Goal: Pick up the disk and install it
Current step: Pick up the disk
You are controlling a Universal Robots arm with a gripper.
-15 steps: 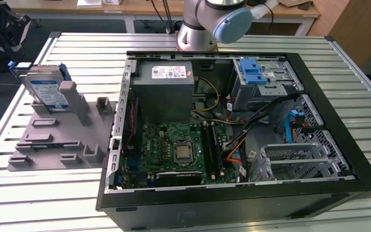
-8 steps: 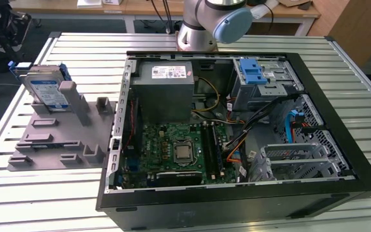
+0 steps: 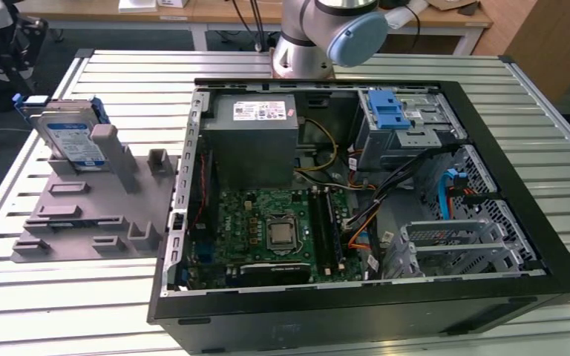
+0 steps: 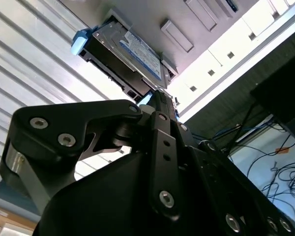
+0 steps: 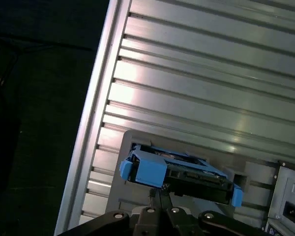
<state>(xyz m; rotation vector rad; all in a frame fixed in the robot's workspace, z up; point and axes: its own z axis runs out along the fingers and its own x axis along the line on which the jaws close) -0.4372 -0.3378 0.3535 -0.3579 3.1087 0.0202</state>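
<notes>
Pickup and installation are both left undone: the disk [image 3: 72, 142] is stood upright in the grey fixture [image 3: 87, 215], at ten o'clock from the open computer case [image 3: 364, 319]. The gripper [image 5: 160, 189] is pressed together on nothing, short of it.

Grey post [image 3: 104, 142] beside disk [image 3: 70, 144], open above

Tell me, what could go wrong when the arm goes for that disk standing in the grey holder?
Two things, probably. The disk stands on its thin edge in the grey holder, near the edge of the table, so if the gripper comes in off-centre it might tip it or knock it out. And loose cables crowd the open computer case, so the disk could snag going in.
</notes>
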